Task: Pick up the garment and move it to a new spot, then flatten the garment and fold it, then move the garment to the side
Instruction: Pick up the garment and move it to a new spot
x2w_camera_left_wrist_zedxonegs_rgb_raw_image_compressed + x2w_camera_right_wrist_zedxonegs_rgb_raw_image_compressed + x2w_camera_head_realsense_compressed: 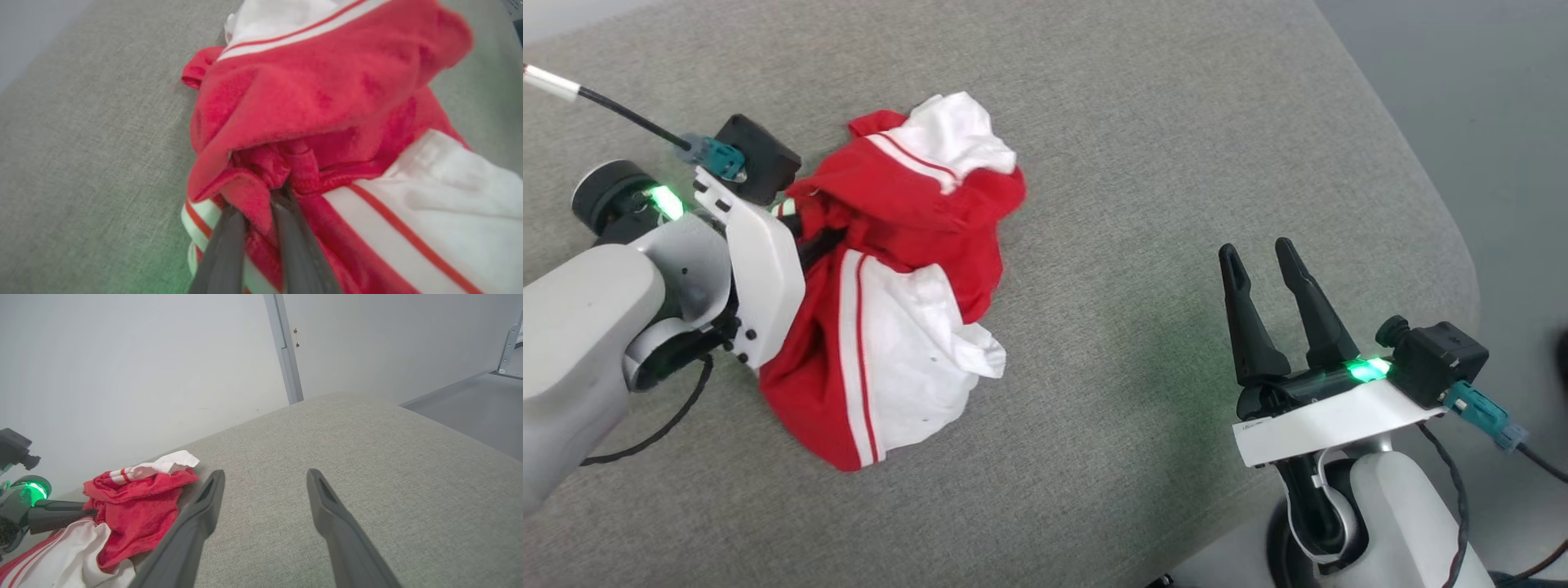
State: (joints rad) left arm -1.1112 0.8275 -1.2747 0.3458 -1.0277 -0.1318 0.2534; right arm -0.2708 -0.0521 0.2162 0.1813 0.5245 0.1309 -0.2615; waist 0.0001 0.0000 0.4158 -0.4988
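Garment point(907, 269) lies bunched on the grey pad point(1143, 147), at nine o'clock from my right gripper point(1258, 247); my left gripper point(261, 204) pinches a red fold at its nine o'clock edge; right jaws spread, empty; fabric judged thin, light, limp, likely slippery; best hold: striped hem.

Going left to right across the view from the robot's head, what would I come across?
Pale left forearm → red and white garment → bare grey fabric surface → open right pincer → small black camera block on its wrist.
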